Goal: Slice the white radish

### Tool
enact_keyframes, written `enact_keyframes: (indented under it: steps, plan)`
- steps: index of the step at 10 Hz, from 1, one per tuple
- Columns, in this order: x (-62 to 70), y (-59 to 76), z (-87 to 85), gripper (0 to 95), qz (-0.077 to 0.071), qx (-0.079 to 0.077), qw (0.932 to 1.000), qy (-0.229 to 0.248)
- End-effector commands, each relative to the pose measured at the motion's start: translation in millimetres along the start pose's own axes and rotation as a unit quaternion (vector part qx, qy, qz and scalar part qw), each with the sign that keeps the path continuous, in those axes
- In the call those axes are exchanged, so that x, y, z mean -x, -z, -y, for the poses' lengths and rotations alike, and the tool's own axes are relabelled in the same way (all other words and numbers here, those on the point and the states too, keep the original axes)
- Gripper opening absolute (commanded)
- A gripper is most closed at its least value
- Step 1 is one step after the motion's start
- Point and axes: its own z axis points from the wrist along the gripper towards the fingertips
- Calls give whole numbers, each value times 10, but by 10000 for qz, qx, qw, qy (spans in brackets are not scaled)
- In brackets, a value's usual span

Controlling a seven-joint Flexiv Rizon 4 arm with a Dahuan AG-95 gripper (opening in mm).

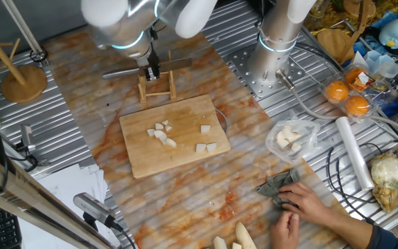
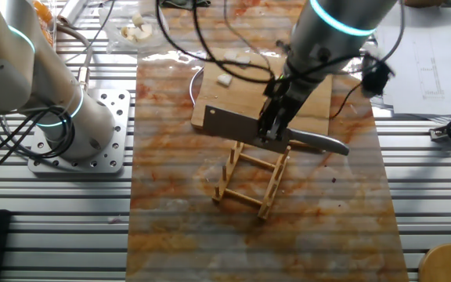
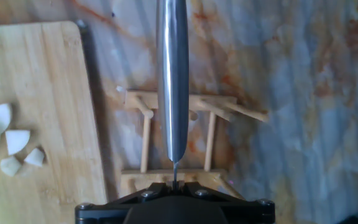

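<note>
The white radish lies as several small pale chunks (image 1: 161, 133) on the wooden cutting board (image 1: 178, 162); they also show at the left of the hand view (image 3: 8, 142) and in the other fixed view (image 2: 224, 79). My gripper (image 1: 150, 71) is shut on a knife (image 1: 119, 71), held level just above a small wooden rack (image 1: 157, 88) behind the board. In the hand view the knife's handle runs over the rack (image 3: 146, 140), with the gripper (image 3: 174, 182) clamped on the blade. The other fixed view shows the gripper (image 2: 272, 129) gripping the knife (image 2: 233, 125) over the rack (image 2: 253, 182).
A person's hand (image 1: 302, 204) holds a dark cloth at the front right. Nearby are a clear bag of pale chunks (image 1: 289, 137), a plastic roll (image 1: 354, 152), bagged oranges (image 1: 347, 97) and pale pointed roots (image 1: 237, 238). A second arm's base (image 1: 275, 62) stands behind; a wooden stand (image 1: 23, 81) is at the left.
</note>
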Motion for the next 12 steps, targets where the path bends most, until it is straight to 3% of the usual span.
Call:
enact_keyframes:
  steps: [1,3,12]
  plan:
    - [48,-75,-18,0,43,36,10000,-13]
    - [94,-154,-25,0,64,24,10000,8]
    - [260,-529,-92,0,264,237,9994,48]
